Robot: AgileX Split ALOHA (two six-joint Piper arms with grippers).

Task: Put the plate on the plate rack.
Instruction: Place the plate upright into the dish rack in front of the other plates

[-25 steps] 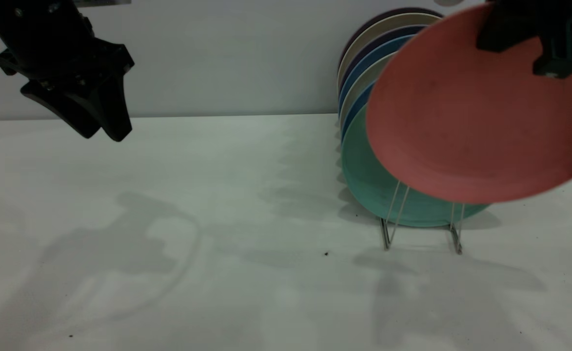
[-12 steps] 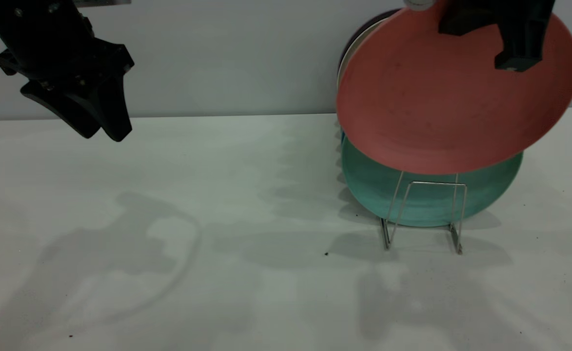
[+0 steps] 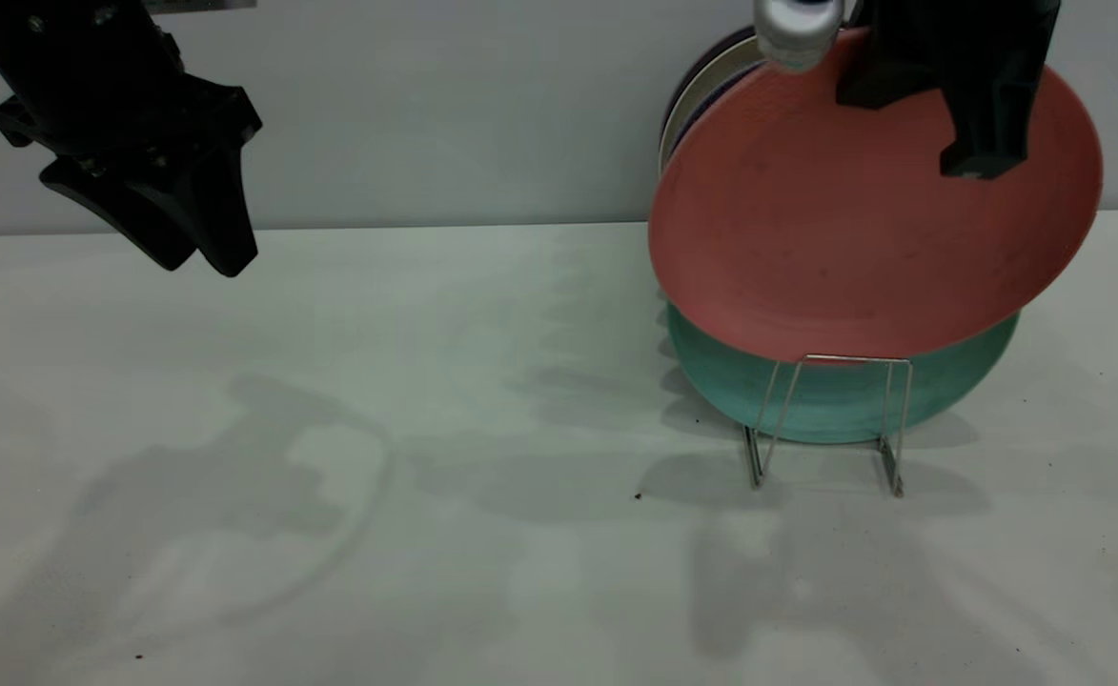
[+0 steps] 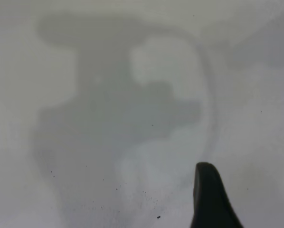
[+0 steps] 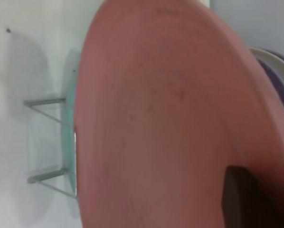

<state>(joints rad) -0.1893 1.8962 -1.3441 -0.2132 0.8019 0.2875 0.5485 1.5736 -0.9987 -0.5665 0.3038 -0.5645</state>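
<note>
The salmon-pink plate (image 3: pixel 854 229) hangs tilted in the air, held by its upper rim in my right gripper (image 3: pixel 968 143), which is shut on it. It hangs just in front of the teal-green plate (image 3: pixel 835 395) and above the front loop of the silver wire plate rack (image 3: pixel 830 419). In the right wrist view the pink plate (image 5: pixel 165 123) fills the frame, with one dark finger (image 5: pixel 239 197) pressed on its face and the rack (image 5: pixel 47 142) at the left. My left gripper (image 3: pixel 187 229) hangs open and empty high over the table's far left.
Several plates (image 3: pixel 711 86) stand upright in the rack behind the teal-green one, near the back wall. The white table (image 3: pixel 425 429) stretches left and front of the rack. The left wrist view shows only bare table (image 4: pixel 108 118) and one fingertip (image 4: pixel 208 194).
My right gripper has carried the pink plate left and then slightly down, from the far right edge to just in front of the racked plates. The left arm has not moved.
</note>
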